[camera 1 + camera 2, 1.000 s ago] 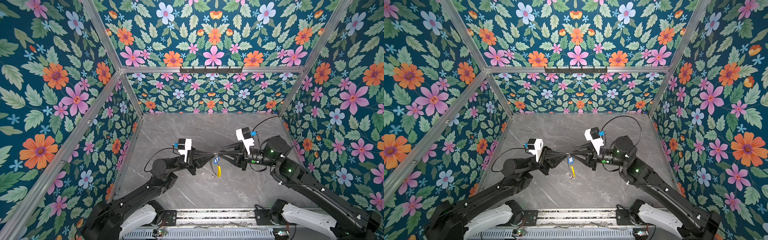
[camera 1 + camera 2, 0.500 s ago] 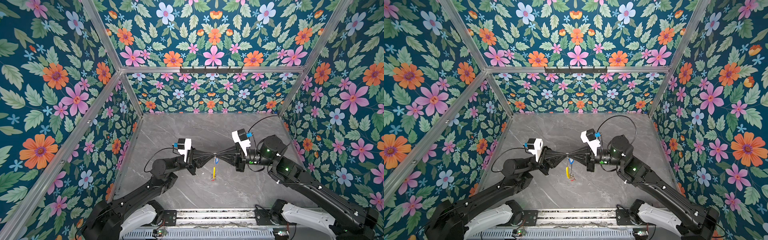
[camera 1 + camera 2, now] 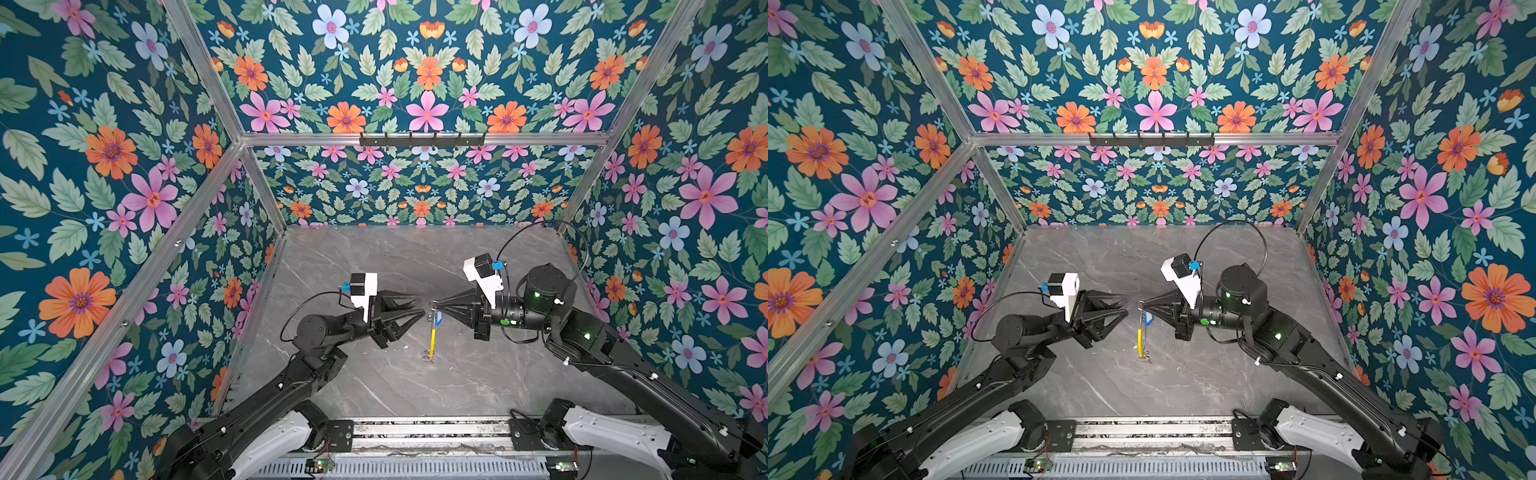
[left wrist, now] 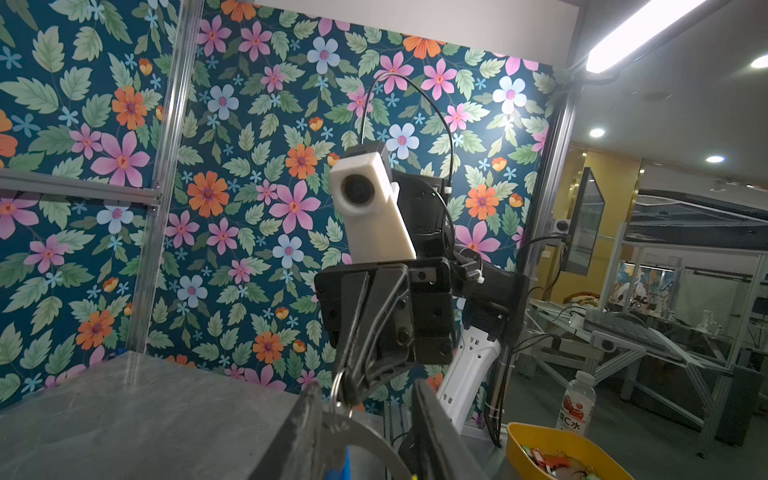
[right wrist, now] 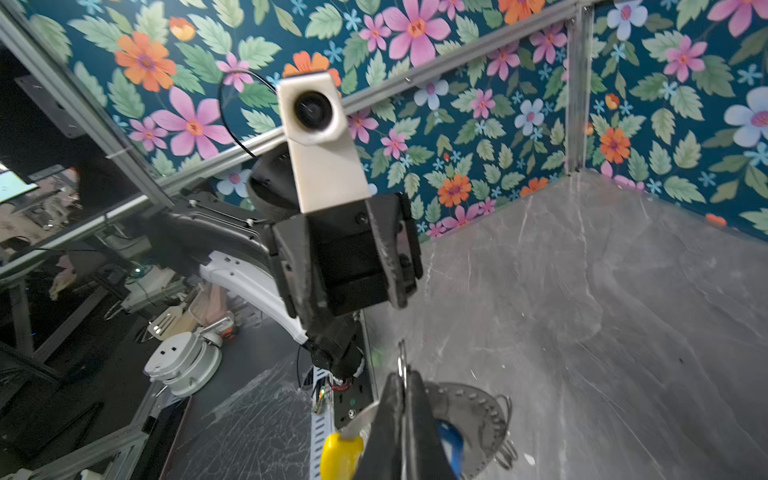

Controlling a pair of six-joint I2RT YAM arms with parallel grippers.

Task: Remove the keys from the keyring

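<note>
In both top views my right gripper [image 3: 435, 308] [image 3: 1139, 307] is shut on a small split ring, above the grey table. From that ring hangs the keyring [image 3: 432, 338] [image 3: 1140, 338], a flat metal plate with a yellow sleeve. Its lower end hangs clear of the table. A key's blue tag [image 3: 439, 318] [image 5: 451, 444] hangs just under the shut jaws. My left gripper [image 3: 420, 305] [image 4: 365, 384] is open, with its fingers [image 4: 305, 419] just short of the right gripper's tip and nothing held. The right wrist view shows the yellow sleeve [image 5: 340, 455] beside the shut jaws.
Floral walls with aluminium posts close in the marble table [image 3: 374, 266] on three sides. A metal rail [image 3: 415, 432] runs along the front edge between the arm bases. Outside the cell, the left wrist view shows a yellow bin [image 4: 536, 436] and a bottle [image 4: 575, 409].
My left gripper, shut tip to tip with the right one before, has opened and let go. My right gripper has shut and keeps the ring, with the keyring hanging straighter from it.
</note>
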